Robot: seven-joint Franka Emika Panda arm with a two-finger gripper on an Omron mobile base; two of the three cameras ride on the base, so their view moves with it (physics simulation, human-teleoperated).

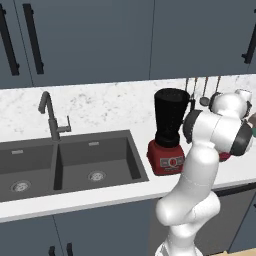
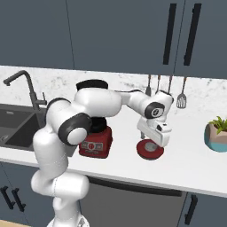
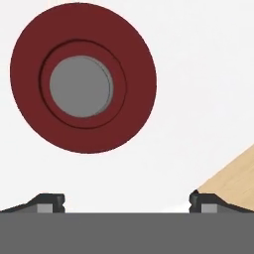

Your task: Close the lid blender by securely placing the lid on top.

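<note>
**Gripper over lid, not yet grasping**

Gripper (image 3: 126, 201) spread wide, empty, pointing down at counter (image 2: 186, 164). Lid (image 3: 83, 78) flat just below, offset toward one fingertip. Blender (image 1: 169, 131) stands left, uncapped, beyond the arm.

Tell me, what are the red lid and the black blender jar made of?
The lid looks like matte red plastic with a smooth grey disc in its centre: flat colour, no shine. The jar looks like dark smoky plastic or glass, hard to tell which, since it reads almost solid black. Its base looks like glossy red plastic with round buttons.
</note>
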